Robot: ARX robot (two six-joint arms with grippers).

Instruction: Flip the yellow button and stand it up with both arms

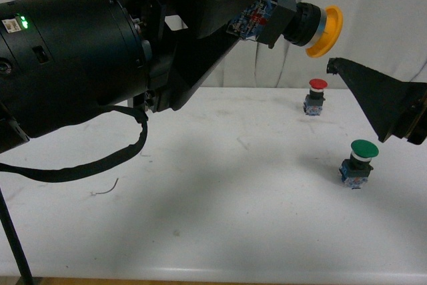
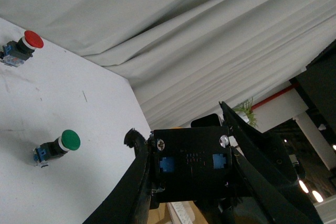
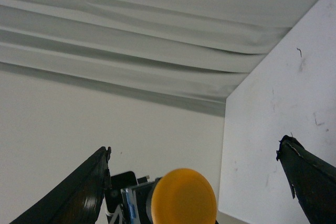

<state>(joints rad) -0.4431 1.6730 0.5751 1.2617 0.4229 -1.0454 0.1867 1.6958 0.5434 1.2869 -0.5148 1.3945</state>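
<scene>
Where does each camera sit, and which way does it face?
Left wrist: along the left gripper, shut on the yellow button, toward red button and green button.
Right wrist: between the fingers of the open right gripper, at the yellow cap and curtain.
Front: from the body, facing the table; left arm, one right finger show.
Shared: all see the yellow button; front and left wrist, the others.

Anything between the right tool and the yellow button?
Nothing visible. The left tool holds the yellow button aloft, its cap facing the open right tool, with only air between them. The red button and green button stand on the table below, clear of that gap.
</scene>
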